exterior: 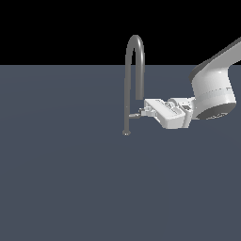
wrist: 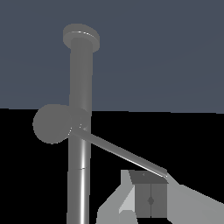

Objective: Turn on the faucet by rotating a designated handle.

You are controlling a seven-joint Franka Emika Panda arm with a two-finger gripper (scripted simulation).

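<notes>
Clearly the gripper [exterior: 145,112] has its fingertips at the outer end of the handle [exterior: 134,115], reaching in sideways from the exterior view's right. Whether the jaws are apart, together or clamped on the lever I cannot tell: in the exterior view they are too small to read, and the wrist view shows only one grey pad [wrist: 150,199] just beside the tip of the handle [wrist: 118,151], touching or nearly so.

Outward from there, the thin rod-like handle runs back to the lower stem of the faucet [exterior: 128,84], a slim grey gooseneck standing upright on a small round base flange on the dark blue-grey floor [exterior: 61,179]. Its spout end hangs down just above the fingers.

To do this step well, I judge the contact should stay near the lever's free end, where leverage is greatest, and the push should sweep in an arc around the stem, not straight across, so the pad does not slide off the tip. Keeping the wrist low should avoid the spout.

No brand, label or writing is visible anywhere.
</notes>
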